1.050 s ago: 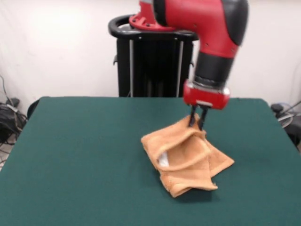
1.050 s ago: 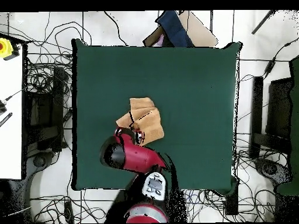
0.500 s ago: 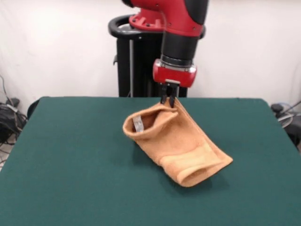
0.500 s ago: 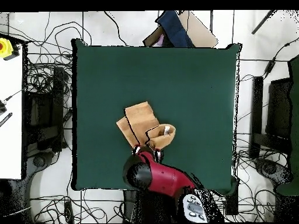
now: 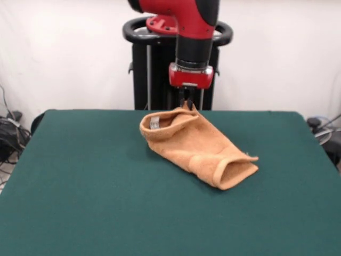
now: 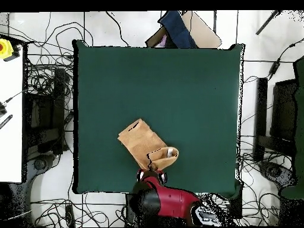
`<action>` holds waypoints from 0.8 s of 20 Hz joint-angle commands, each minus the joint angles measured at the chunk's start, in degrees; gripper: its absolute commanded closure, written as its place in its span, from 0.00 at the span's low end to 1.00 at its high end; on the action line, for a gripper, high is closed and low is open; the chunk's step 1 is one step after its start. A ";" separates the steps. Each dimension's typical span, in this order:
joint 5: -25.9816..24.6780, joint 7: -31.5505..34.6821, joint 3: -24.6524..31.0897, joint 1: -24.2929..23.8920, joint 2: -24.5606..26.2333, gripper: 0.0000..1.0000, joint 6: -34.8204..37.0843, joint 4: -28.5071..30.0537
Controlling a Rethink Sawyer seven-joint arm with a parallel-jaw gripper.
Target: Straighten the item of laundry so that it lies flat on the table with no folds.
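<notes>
Towel [image 5: 200, 146] soft, light, limp, doubled into a tube on the table [image 5: 80, 181]; gripper [image 5: 185, 105] pinched closed on its raised far edge; best held by corners

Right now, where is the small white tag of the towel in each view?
Front view: tag inside the raised fold, left of the hand.
Overhead view: tag at the towel's lower right end, above the hand.
Shared landmark: the hand pinching the towel.

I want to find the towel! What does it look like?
Look at the big dark green table. Near its far side lies an orange-tan towel, still folded, one corner pinched by the red arm's pincer. It is the only thing on the green.
</notes>
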 commanded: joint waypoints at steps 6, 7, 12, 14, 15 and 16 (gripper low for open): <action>-10.33 9.73 0.14 -2.26 17.23 0.00 -16.40 -2.92; -10.05 9.77 0.49 -2.37 16.46 0.00 -15.52 -2.59; -6.45 9.85 4.10 -2.82 5.80 0.00 -5.54 1.84; -4.79 10.61 6.71 -3.75 1.15 0.00 -2.02 4.36; -3.83 11.22 7.67 -3.99 -0.98 0.00 -0.77 5.47; -2.61 11.29 8.29 -3.65 -3.88 0.00 1.54 6.18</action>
